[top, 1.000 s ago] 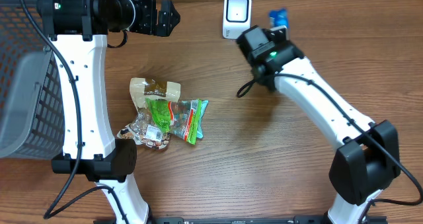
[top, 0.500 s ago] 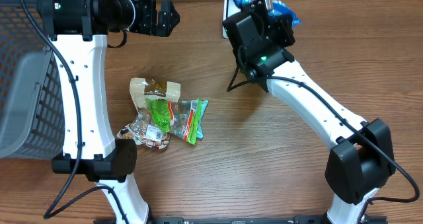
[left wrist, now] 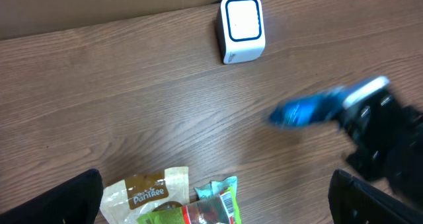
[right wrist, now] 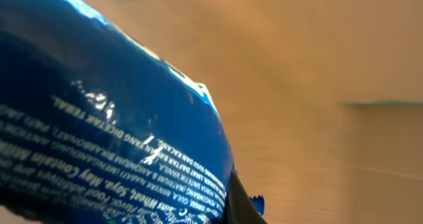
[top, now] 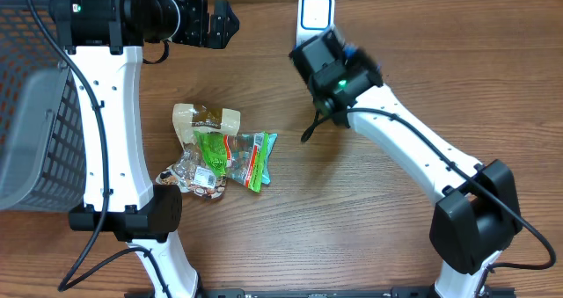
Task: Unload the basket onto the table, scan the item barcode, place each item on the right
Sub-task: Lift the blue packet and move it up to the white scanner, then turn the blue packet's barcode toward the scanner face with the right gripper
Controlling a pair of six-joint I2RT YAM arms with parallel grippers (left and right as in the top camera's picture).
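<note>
Grey mesh basket [top: 35, 131] stands at the left edge of the table, partly cut off by the overhead pic; only its rim and wall show, so I cannot tell what is inside. On the brown wood table [top: 369, 228] lies a small pile of snack packets [top: 215, 149], touching and overlapping: a beige one at the top, a green one in the middle, a teal-edged one at the right and a clear bag at the bottom left. White scanner [left wrist: 242, 27] stands upright near the back edge, w/ a plain brown wall or board [left wrist: 99, 6] behind it. Right gripper [left wrist: 353, 104] is clenched on the blue packet [left wrist: 309, 110], which hangs above the table, to the right of the scanner and in front of it, near but apart; it looks blurred. Right wrist cam shows the packet's glossy blue side w/ small white print. Left gripper [top: 227, 23] is spread wide w/ nothing between its fingers, at the back left, well apart from the pile.
</note>
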